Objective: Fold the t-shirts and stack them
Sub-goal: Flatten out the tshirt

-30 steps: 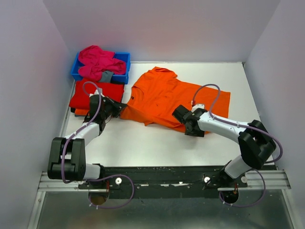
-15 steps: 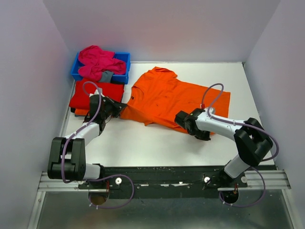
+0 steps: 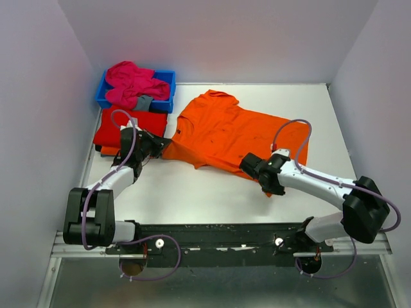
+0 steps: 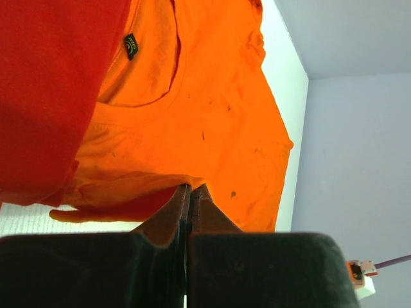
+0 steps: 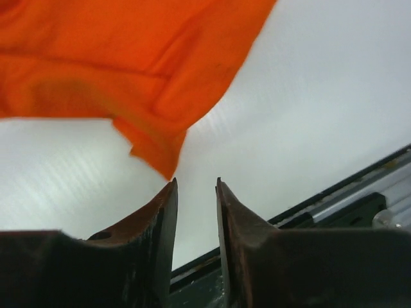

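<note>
prog: red shirt (image 3: 131, 125) folded, far-L on table (image 3: 192, 192); orange shirt (image 3: 225, 131) flat mid-table, unfolded; pink shirt (image 3: 131, 83) bunched in bin (image 3: 168, 77); most left to do | L pincer (image 4: 191, 187) closed, seems to pinch orange's L edge | R pincer (image 5: 194, 183) narrow gap, empty, at hem corner | unclear: layers under red

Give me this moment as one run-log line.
left hand: shut on bright orange cloth t-shirt edge | right hand: open, empty, at its near corner | shirt: unfolded
</note>
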